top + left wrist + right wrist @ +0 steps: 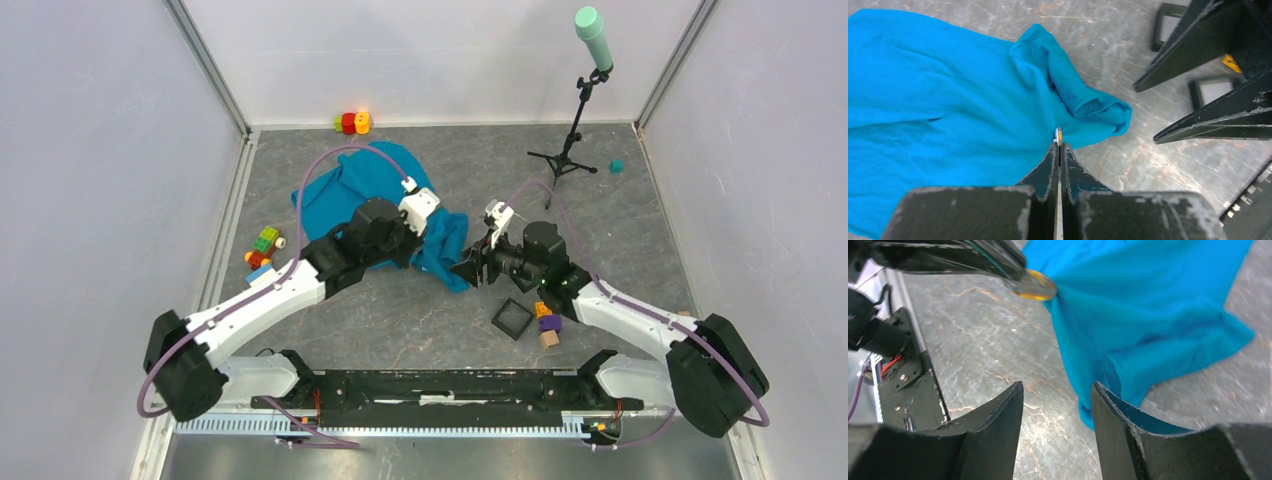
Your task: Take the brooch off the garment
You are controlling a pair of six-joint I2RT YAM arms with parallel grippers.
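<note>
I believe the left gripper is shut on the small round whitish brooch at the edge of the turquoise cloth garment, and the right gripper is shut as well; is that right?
Not quite: the right gripper is open, its fingers apart near the turquoise cloth garment, as the right wrist view shows. The left gripper is indeed shut on the small round whitish brooch.

Bright even light, faint shadows; top view sharp, wrist views blurry close up, esp. right.
</note>
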